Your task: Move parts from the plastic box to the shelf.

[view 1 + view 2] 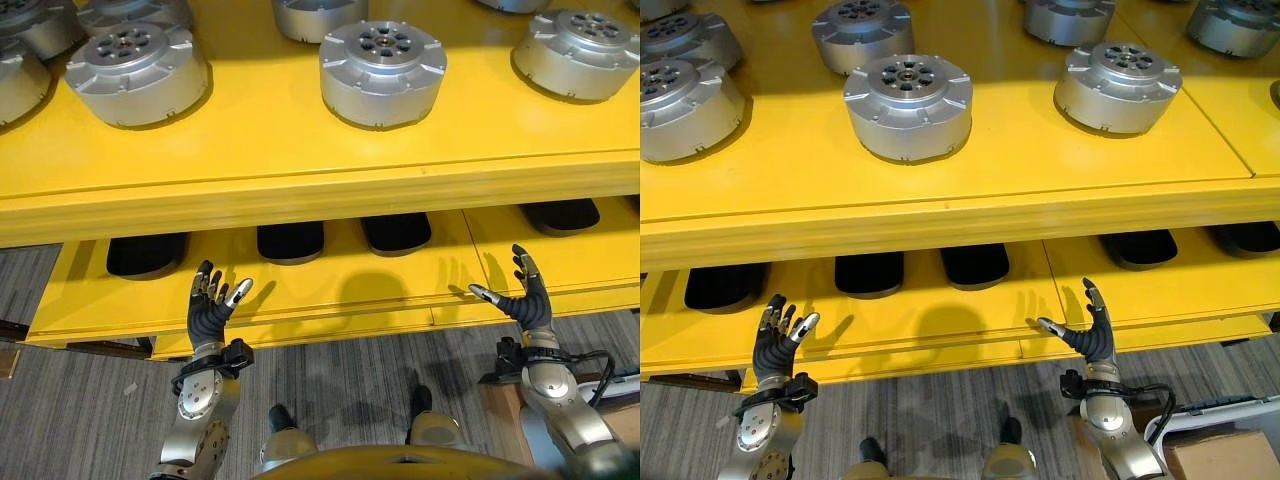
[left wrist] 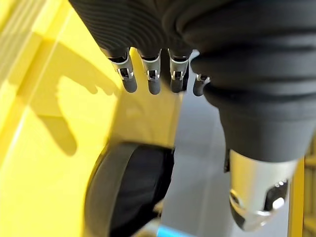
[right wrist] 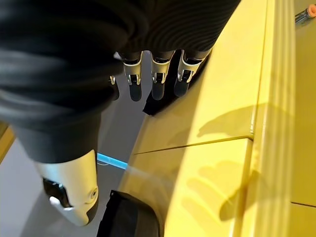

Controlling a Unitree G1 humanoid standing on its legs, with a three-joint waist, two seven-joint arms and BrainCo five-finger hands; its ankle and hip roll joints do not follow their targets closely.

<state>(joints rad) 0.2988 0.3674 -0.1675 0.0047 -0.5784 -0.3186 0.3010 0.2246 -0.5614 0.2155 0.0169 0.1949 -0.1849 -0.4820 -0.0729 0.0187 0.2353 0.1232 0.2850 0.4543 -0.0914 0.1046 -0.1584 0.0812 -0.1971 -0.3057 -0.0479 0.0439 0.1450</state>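
Several round silver metal parts stand on the top level of the yellow shelf point(image 1: 300, 160); one part point(image 1: 382, 70) sits in the middle, another part point(image 1: 137, 72) to its left, a third part point(image 1: 575, 52) at the right. My left hand point(image 1: 210, 305) is raised in front of the lower shelf level, fingers spread and empty. My right hand point(image 1: 524, 292) is raised the same way at the right, also empty. Each hand's straight fingers point(image 2: 148, 79) point(image 3: 158, 79) point toward the yellow shelf, holding nothing.
Several black pads, such as one point(image 1: 290, 241), lie on the lower shelf level point(image 1: 400, 280) under the top board. Grey carpet floor point(image 1: 90, 410) lies below. A cardboard box point(image 1: 1225, 455) and a white edge show at the lower right.
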